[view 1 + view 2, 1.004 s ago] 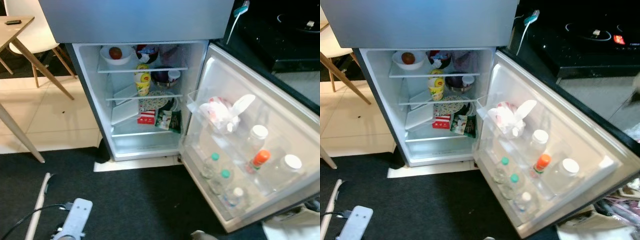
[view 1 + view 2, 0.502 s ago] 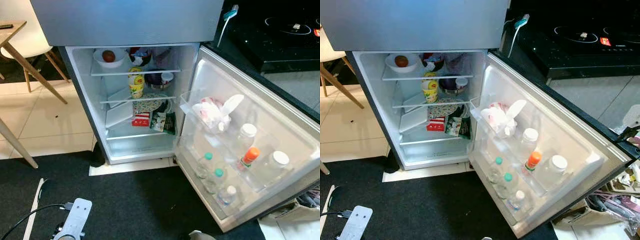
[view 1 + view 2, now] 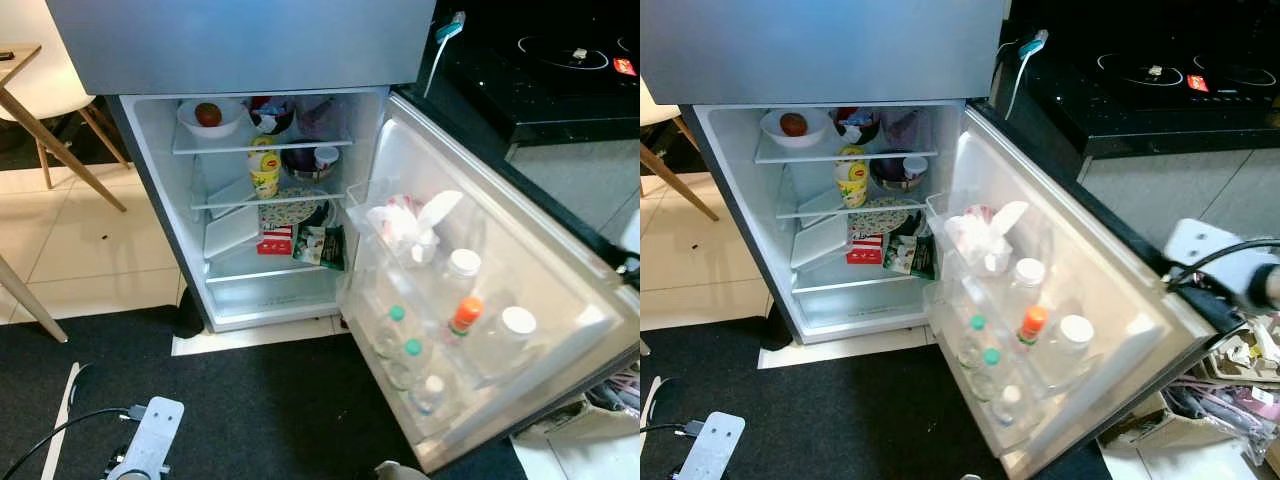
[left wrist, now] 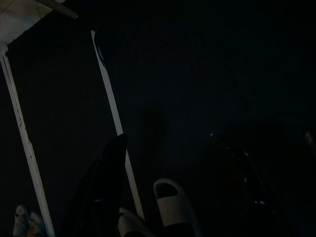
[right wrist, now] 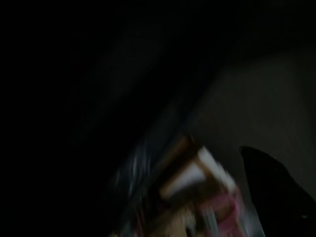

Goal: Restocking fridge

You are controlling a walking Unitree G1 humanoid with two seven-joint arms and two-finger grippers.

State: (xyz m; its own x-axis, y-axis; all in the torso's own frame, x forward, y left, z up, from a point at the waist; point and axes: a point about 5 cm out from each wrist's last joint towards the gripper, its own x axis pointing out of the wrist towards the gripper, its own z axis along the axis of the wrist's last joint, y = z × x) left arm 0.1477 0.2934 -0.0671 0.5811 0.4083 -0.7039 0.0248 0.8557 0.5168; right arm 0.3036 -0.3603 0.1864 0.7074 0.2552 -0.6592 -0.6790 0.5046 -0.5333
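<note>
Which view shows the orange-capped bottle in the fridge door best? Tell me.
The left eye view: the orange-capped bottle stands large and unblocked in the door rack. The right eye view shows it smaller. Both wrist views are dark and point elsewhere.

the right wrist view is dark and blurred: a pale and pink clutter (image 5: 197, 197) at lower centre cannot be identified. the left wrist view is near black, the left gripper (image 4: 173, 197) barely outlined. the fridge door (image 3: 560, 330) runs off the right edge, labels on the door bottles (image 3: 405, 355) too small to read.
</note>
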